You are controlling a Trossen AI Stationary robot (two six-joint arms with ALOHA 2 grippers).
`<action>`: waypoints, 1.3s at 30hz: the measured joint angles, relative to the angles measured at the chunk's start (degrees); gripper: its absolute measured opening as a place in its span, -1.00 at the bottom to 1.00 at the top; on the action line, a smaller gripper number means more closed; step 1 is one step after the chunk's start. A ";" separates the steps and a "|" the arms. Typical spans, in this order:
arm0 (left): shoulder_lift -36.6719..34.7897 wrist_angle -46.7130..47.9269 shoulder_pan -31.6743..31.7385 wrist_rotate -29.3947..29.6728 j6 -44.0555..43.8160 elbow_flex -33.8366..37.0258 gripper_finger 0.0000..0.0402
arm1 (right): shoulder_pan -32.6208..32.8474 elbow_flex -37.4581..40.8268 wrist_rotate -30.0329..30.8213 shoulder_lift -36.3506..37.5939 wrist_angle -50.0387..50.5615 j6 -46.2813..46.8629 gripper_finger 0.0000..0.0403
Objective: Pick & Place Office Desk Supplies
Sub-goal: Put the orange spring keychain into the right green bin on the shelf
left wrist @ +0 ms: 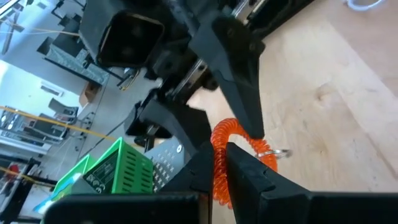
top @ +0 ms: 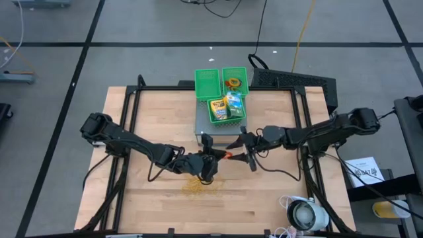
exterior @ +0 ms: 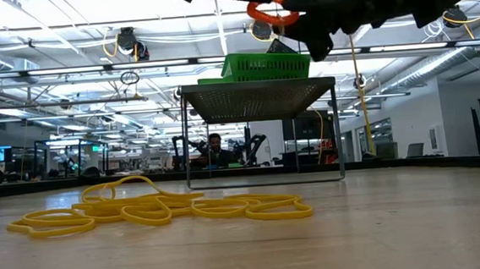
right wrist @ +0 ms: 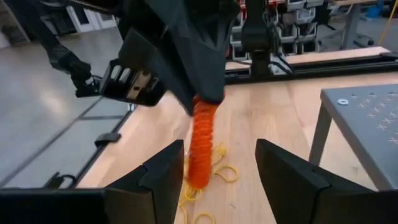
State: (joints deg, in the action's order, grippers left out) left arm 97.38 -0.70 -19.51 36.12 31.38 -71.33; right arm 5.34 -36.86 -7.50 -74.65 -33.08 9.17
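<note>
An orange coiled ring (top: 227, 156) hangs in the air above the middle of the wooden table (top: 277, 205), pinched at one end by the left gripper (top: 213, 156), whose fingers are closed tight on it. In the right wrist view the coil (right wrist: 202, 146) dangles down from those dark fingers, with the right gripper (top: 239, 144) facing it from just beside, its own two fingers (right wrist: 163, 171) spread wide on either side and not touching it. Below and a little toward the near edge, a tangle of yellowish rubber bands (top: 194, 185) lies flat on the wood (the low view shows them (exterior: 156, 208) as loose loops strewn across the surface). Behind the grippers stands a grey perforated stand (top: 201, 122), carrying green mesh bins (top: 207, 82); one bin holds a yellow-green crayon box (top: 218, 109) and a green-white packet (top: 235, 104), and another holds a few coloured rings (top: 232, 82). A white round device (top: 307, 215) with cables sits at the table's near right corner, well apart from everything else.
</note>
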 joint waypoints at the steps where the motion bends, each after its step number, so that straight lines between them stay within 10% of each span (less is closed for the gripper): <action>1: 0.00 -0.16 0.00 -0.09 -0.01 0.00 -0.85 | 0.02 0.00 -0.03 -0.55 -0.72 0.16 -0.07; 8: 0.00 -0.05 -0.09 -0.07 -0.15 0.00 -0.85 | 0.02 0.00 -0.16 -1.69 -2.32 0.65 -0.20; 18: 0.00 0.15 -0.07 -0.07 -2.05 0.00 -0.85 | 0.02 0.00 -3.29 -1.69 -2.13 -1.62 -0.90; 30: 0.00 0.09 -0.07 -0.06 -7.74 0.00 -0.79 | 0.02 0.00 -3.15 -1.69 -1.86 -4.48 -0.92; 39: -0.04 -5.65 -0.37 5.99 -18.80 0.00 -0.32 | 0.02 0.00 -3.11 -1.64 -1.16 -4.24 -0.92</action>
State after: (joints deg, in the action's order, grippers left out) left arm 97.34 -6.35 -19.87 42.11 12.58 -71.33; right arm 5.37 -36.86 -10.61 -76.29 -34.23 4.93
